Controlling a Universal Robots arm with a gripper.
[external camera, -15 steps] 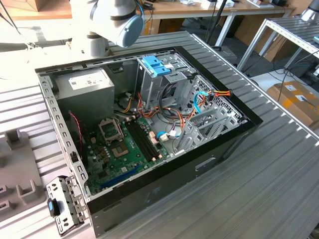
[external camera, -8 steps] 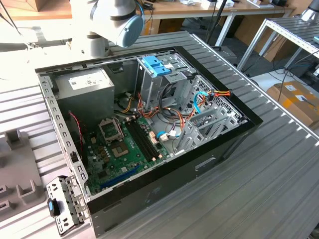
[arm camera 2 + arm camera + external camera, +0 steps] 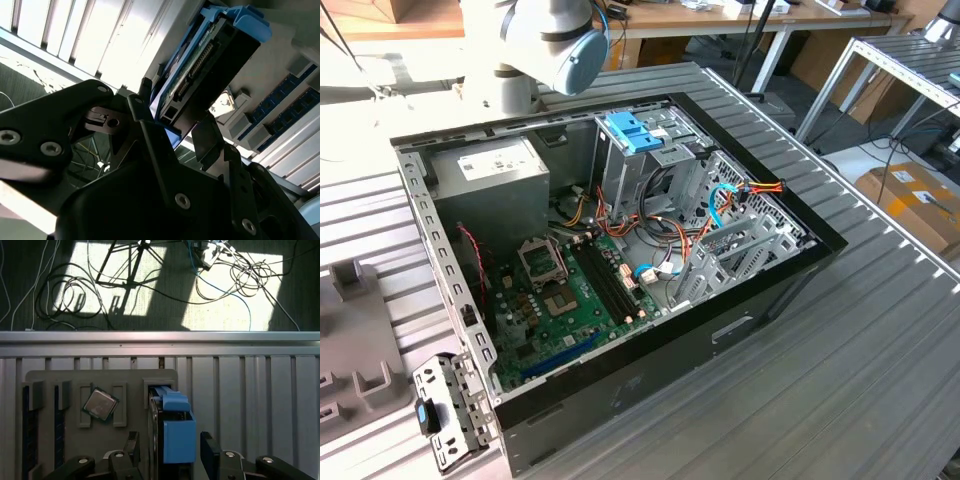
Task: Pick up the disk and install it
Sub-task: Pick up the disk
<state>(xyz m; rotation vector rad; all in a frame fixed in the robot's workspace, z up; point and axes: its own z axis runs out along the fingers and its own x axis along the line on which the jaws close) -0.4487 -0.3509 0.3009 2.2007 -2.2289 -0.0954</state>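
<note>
**Pincer straddles the disk in its tray slot**

In the first wrist view the disk (image 3: 177,435), a dark drive with blue plastic rails, stands on edge in a slot of a grey tray (image 3: 60,377). The tray rests on the ribbed metal counter (image 3: 250,390). The pincer (image 3: 169,440) is open, with one black jaw on each side of the disk. A thin gap shows between each jaw and the disk, so nothing is clamped. The second wrist view looks up along the pincer (image 3: 175,117) and shows the disk (image 3: 215,65) between the jaws, its connector edge facing the camera.

On the same tray a square processor chip (image 3: 100,404) lies tilted in a shallow recess beside the disk's slot. Memory sticks (image 3: 27,425) stand in slots further along. Loose cables (image 3: 240,270) lie on the floor past the counter's edge.

In the exterior view an open computer case (image 3: 620,250) lies on the counter (image 3: 880,360). It holds a grey power-supply box (image 3: 490,175) and a blue bracket (image 3: 633,130) on top of the drive cage. The arm (image 3: 560,40) rises behind the case.
</note>
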